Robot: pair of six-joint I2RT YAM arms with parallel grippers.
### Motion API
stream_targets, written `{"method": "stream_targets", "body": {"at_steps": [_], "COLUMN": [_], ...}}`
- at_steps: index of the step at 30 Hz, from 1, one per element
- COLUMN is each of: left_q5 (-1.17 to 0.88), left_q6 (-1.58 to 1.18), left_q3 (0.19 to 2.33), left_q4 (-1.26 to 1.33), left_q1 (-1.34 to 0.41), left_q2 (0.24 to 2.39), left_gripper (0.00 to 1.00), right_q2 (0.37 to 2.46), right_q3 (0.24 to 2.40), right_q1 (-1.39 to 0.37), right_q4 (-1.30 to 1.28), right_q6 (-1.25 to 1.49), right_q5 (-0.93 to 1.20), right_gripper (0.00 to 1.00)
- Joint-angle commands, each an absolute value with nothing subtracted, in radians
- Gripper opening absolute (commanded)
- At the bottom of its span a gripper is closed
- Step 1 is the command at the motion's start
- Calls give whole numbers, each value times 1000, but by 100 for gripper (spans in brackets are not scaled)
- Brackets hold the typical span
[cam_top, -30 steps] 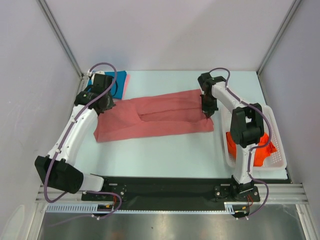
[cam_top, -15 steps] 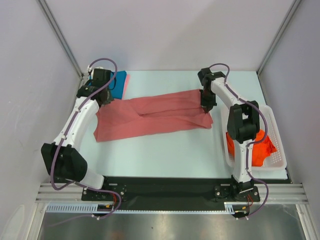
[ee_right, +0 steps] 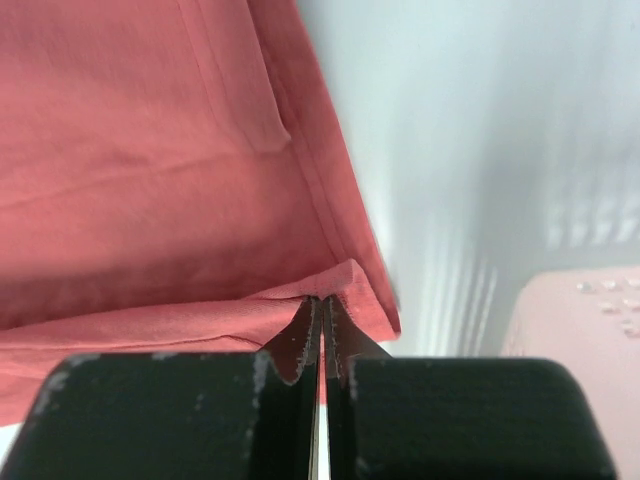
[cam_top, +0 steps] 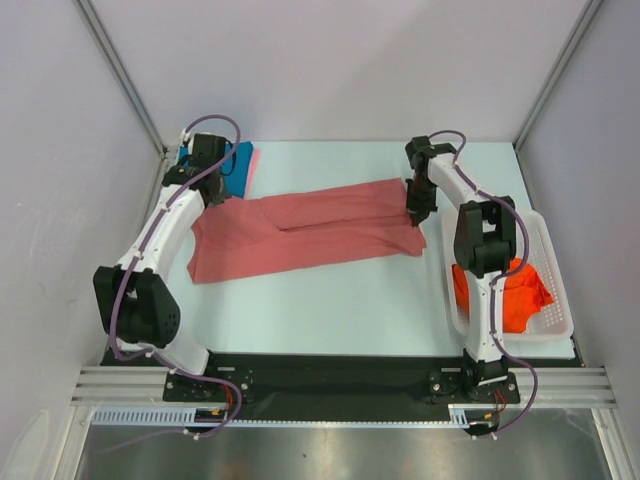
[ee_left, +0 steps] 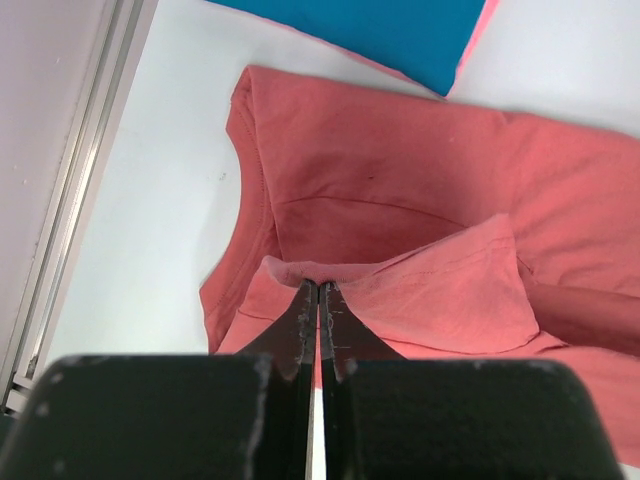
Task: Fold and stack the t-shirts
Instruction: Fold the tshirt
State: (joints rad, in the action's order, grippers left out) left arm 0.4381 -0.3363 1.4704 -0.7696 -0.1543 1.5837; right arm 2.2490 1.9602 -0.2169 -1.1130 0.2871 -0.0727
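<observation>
Both pairs of jaws are pinched fully together, each on an edge of the dusty salmon-red t-shirt (cam_top: 300,235). In the left wrist view, the left jaws grip a raised fold of that t-shirt (ee_left: 400,170) next to the curved neckline, and the cloth around the pinch is lifted off the layer below. In the right wrist view, the right jaws clamp a small peak of the hem at the far end of the garment (ee_right: 150,150), close to its corner.

Seen from above, the salmon-red t-shirt lies lengthwise across the pale desk (cam_top: 330,300), folded into a long band that runs from the left arm (cam_top: 165,230) to the right arm (cam_top: 450,185).

A folded teal-blue t-shirt (cam_top: 238,165) sits at the far left corner of the desk. A light pink t-shirt (cam_top: 252,166) shows as a thin edge beneath it. Both lie just beyond the collar end of the salmon one.

At the right side, bright orange-red t-shirts (cam_top: 505,295) are bunched in a white lattice basket (cam_top: 555,300).
</observation>
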Motion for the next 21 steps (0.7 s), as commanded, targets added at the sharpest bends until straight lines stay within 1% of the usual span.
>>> {"method": "stream_targets", "body": {"at_steps": [1,21], "left_q5": [431,440], "left_q6": [-310,-301], "left_q3": [1525,1620], "left_q4": [-730,-730], "left_q1": [-143,-137], "left_q2": [1598,1717], "left_gripper": [0,0], "right_q2": [2272,2335], "right_q3": [2035,2111], "right_q1": [-212,-178], "right_q4": [-1101,-1111], "right_q6": [290,293], "right_q5": [-46,-21], "right_gripper": [0,0]}}
